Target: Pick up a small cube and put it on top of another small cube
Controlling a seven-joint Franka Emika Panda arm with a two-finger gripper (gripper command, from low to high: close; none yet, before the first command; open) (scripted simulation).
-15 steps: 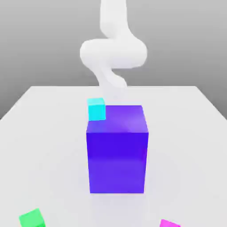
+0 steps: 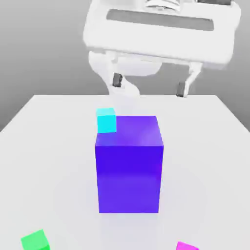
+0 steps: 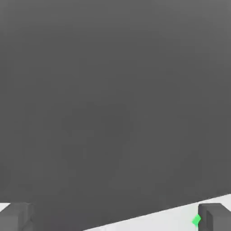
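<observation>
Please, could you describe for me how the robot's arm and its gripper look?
The arm is white, with smooth, rounded segments. The gripper has a wide white body with a long grey slot across its face, and two slim white fingers ending in dark, blocky tips.

Exterior view facing the table and arm; hand view from the hand.
</observation>
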